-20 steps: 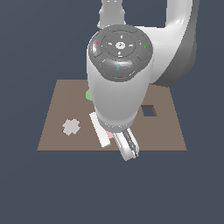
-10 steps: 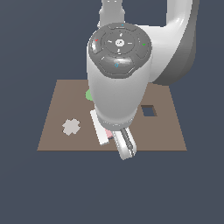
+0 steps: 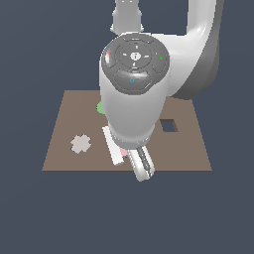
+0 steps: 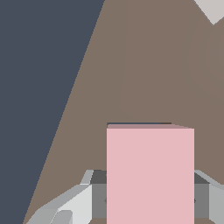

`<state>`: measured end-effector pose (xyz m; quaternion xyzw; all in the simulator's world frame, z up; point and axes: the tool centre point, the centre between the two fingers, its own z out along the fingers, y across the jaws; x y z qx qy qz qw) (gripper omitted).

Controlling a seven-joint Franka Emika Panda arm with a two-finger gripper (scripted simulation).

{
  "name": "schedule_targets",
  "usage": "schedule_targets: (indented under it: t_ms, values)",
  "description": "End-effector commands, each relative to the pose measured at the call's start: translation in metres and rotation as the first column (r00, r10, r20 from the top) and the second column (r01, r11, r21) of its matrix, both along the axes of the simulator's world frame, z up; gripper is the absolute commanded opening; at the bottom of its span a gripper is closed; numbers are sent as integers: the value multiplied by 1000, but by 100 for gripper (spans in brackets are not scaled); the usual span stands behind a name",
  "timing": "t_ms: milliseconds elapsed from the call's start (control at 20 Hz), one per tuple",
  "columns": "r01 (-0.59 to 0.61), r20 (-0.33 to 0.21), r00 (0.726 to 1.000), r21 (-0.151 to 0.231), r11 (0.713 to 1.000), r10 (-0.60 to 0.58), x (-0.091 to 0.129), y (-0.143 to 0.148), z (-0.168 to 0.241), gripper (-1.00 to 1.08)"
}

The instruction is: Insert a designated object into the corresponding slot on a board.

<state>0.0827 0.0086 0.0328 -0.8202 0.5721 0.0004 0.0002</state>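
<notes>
My gripper [image 4: 148, 197] clamped on the light-pink rectangular block [image 4: 150, 175], low over my brown board [image 3: 188, 154], dark slot edge [image 4: 139, 124] just beyond the block

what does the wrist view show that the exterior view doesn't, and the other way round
Only the wrist view shows the pink block's broad face between the fingers, with a thin dark edge just beyond it. Only the exterior view shows the arm, the small square hole, a green disc and the board's whole outline. Both show the board, the block, the gripper and the grey cross.
</notes>
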Motion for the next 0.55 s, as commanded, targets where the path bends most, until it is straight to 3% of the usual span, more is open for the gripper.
schedule_targets:
  t_ms: [0,50,500]
  values:
    - [0,1,1000,0,1000,0,0,0,-3,-100]
    - [0,1,1000,0,1000,0,0,0,-3,100]
    - [0,1,1000,0,1000,0,0,0,-3,100]
